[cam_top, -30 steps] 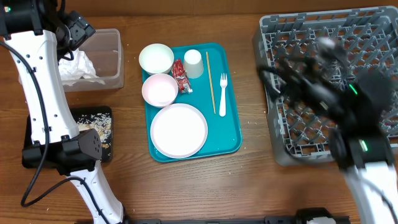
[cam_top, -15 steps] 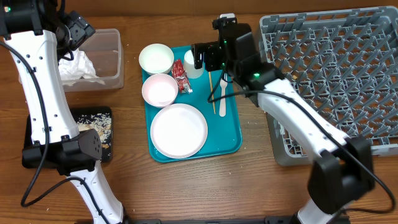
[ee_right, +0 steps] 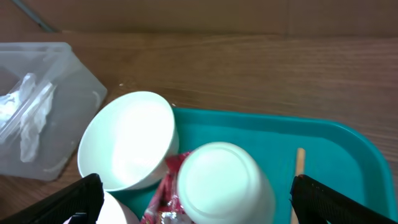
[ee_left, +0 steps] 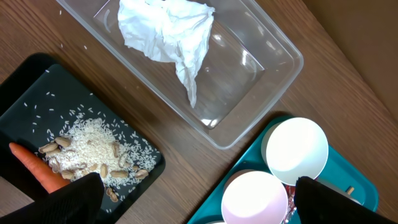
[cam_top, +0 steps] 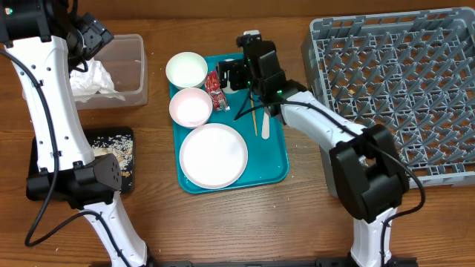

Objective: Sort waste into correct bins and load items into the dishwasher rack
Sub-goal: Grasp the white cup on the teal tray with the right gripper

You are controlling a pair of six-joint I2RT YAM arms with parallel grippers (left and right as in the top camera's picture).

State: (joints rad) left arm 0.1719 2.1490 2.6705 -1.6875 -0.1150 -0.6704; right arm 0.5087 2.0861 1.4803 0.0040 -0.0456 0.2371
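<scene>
Waste sits mostly where it belongs: the crumpled napkin [ee_left: 168, 31] lies in the clear tub [ee_left: 261, 93], while the carrot [ee_left: 34, 168] and the rice and crumbs [ee_left: 93, 149] lie in the black tray [ee_left: 25, 124], so dry paper is kept apart from food scraps. Only the red wrapper [cam_top: 215, 90] is left on the teal tray [cam_top: 278, 159], wedged between the two bowls [cam_top: 191, 107] and the cup [ee_right: 224, 180]. The right tool [ee_right: 194, 186] hangs above that cup with its jaws spread wide and nothing between them, one finger to each side, which looks like the line-up for a grasp from above; it could equally be aiming for the wrapper just beside it. The left tool [ee_left: 199, 199], equally wide and empty, hovers high over the clear tub, probably parked clear so the arms do not cross. The plate [cam_top: 214, 154], fork [cam_top: 266, 119] and chopstick [cam_top: 251, 96] lie flat on the tray, and the rack [cam_top: 401, 89] holds nothing, so loading has not begun.
</scene>
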